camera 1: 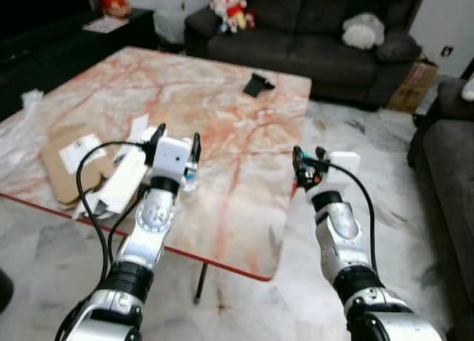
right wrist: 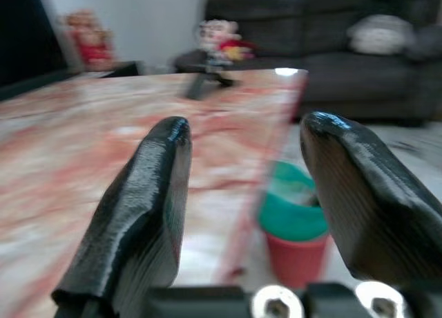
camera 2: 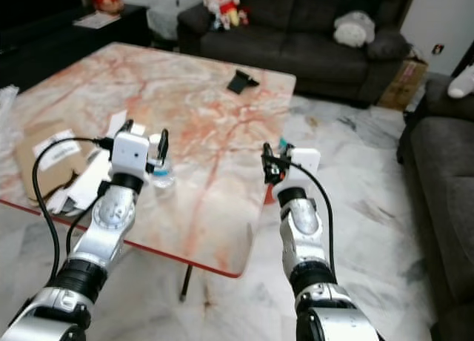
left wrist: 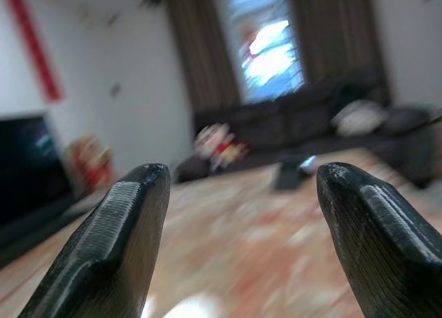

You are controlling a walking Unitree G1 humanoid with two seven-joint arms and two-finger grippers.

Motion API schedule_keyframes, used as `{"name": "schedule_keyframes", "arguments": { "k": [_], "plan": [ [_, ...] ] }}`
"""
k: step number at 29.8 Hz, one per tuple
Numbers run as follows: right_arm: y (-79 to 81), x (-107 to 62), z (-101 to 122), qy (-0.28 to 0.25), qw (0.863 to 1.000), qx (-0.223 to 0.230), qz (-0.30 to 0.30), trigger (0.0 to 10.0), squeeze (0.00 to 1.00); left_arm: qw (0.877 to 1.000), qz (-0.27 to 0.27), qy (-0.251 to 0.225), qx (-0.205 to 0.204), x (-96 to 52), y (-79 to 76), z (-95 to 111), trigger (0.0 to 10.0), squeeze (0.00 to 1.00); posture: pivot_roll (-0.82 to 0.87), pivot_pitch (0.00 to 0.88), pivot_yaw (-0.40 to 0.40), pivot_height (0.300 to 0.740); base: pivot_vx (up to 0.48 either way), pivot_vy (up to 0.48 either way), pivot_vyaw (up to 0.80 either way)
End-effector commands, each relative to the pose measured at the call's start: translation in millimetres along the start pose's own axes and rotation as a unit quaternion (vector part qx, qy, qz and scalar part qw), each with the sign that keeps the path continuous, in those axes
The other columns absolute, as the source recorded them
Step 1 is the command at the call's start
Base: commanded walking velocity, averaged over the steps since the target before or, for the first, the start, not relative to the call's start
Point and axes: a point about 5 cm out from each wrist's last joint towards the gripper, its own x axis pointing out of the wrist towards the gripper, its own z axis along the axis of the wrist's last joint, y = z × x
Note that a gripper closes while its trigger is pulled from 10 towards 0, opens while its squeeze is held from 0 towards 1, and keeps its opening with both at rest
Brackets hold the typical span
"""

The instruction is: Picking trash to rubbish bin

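**Both pincers open and empty above a littered desk, bin beside the desk's right edge**

A pink-veined marble desk [camera 1: 222, 118] fills the centre of the head views. The left pincer [camera 1: 176, 142] hangs over the desk's near left part, fingers spread wide, gripping nothing. Touching its lower right side in the frame stands a small clear bottle [camera 2: 163, 174] with a blue band, upright as far as can be judged; it lies just below and to the right of this pincer, so the left arm is the nearer one. Flattened cardboard and paper scraps [camera 1: 81, 163] lie at the left edge. A small dark object [camera 1: 257, 84] sits at upper centre. The right pincer [camera 1: 308, 167] hovers off the desk's right edge, also wide open and empty. Between its fingers, in the wrist view, sits a red rubbish bin [right wrist: 295, 235] with a green liner, on the floor beside the desk; its contents cannot be made out.
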Motion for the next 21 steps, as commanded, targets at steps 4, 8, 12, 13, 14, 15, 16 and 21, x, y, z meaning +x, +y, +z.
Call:
{"name": "schedule_keyframes", "arguments": {
  "k": [4,8,12,13,14,15,16,21],
  "plan": [
    [8.5,4.9,4.5,-0.008,1.000,0.006,0.008,10.0,0.00,1.000,0.002,-0.017,0.017,9.0,8.1,11.0,10.0,0.00,0.22,0.000,-0.077,0.740,0.000,0.000,0.00],
    [8.6,4.7,4.2,-0.008,1.000,0.006,0.008,10.0,0.00,1.000,0.001,0.000,0.015,8.3,7.2,4.8,10.0,0.00,0.22,0.000,-0.077,0.740,0.000,0.000,0.00],
    [5.7,4.0,4.4,-0.008,1.000,0.005,0.005,10.0,0.00,0.999,0.017,0.042,0.019,7.9,13.7,-6.7,10.0,0.00,0.21,0.000,-0.075,0.740,0.000,0.000,0.00],
    [5.2,3.9,4.4,-0.008,1.000,0.005,0.004,10.0,0.00,0.999,0.020,0.047,0.018,7.5,15.8,-8.8,10.0,0.18,0.21,0.000,-0.075,0.740,0.000,0.000,0.00],
    [5.0,3.8,4.2,-0.008,1.000,0.005,0.004,10.0,0.00,0.998,0.023,0.053,0.016,6.9,18.5,-11.4,10.0,0.84,0.21,0.000,-0.075,0.740,0.000,0.000,0.00],
    [5.1,3.8,4.2,-0.008,1.000,0.005,0.003,10.0,0.00,0.998,0.026,0.057,0.013,6.7,20.7,-13.0,10.0,1.00,0.21,0.000,-0.075,0.740,0.000,0.000,0.00],
    [5.1,3.8,4.2,-0.008,1.000,0.005,0.003,10.0,0.00,0.998,0.030,0.061,0.010,6.5,23.2,-14.4,10.0,1.00,0.21,0.000,-0.075,0.740,0.000,0.000,0.00],
    [5.8,3.5,3.6,-0.006,1.000,0.005,0.005,10.0,0.00,0.995,0.042,0.085,0.004,6.1,34.2,-23.0,10.0,1.00,0.22,0.000,-0.079,0.740,0.000,0.000,0.00]
  ]
}}
